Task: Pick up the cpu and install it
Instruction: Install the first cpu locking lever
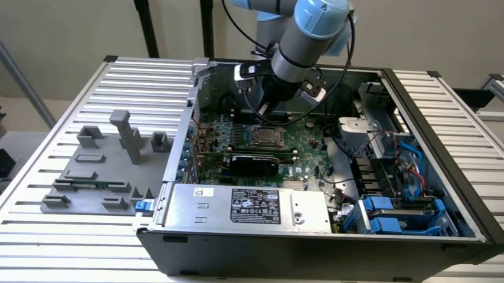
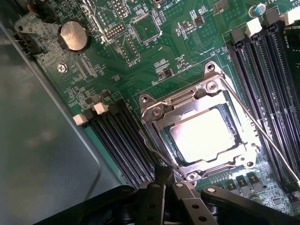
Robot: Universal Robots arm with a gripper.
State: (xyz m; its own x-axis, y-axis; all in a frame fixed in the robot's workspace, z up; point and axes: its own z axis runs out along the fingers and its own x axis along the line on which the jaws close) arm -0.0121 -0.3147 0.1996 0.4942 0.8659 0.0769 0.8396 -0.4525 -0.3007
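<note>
Silver-grey and shiny, the cpu (image 2: 206, 133) lay flat inside the metal socket frame (image 2: 154, 110) on the green motherboard (image 2: 178, 42), framed on all sides by the bright bracket. In the exterior view the socket (image 1: 265, 136) sat toward the far middle of the open computer case (image 1: 441, 177), with the arm (image 1: 303, 41) reaching down from above and its pincer (image 1: 268, 109) hanging just beyond the socket's far edge. In the wrist view the dark pincer (image 2: 169, 185) stood close beside the frame, its fingertips (image 2: 164, 176) pressed together and holding nothing, apart from the chip's top. A thin wire lever (image 2: 269, 140) ran along one side of the frame. Black memory slots (image 2: 124, 140) flanked the socket, and a round coin battery (image 2: 74, 36) sat farther off on the board. Nearer in the case lay the labelled power-supply box (image 1: 248, 207). To the exterior view's left, a grey fixture (image 1: 106, 171) rested on the slatted surface (image 1: 47, 236).
</note>
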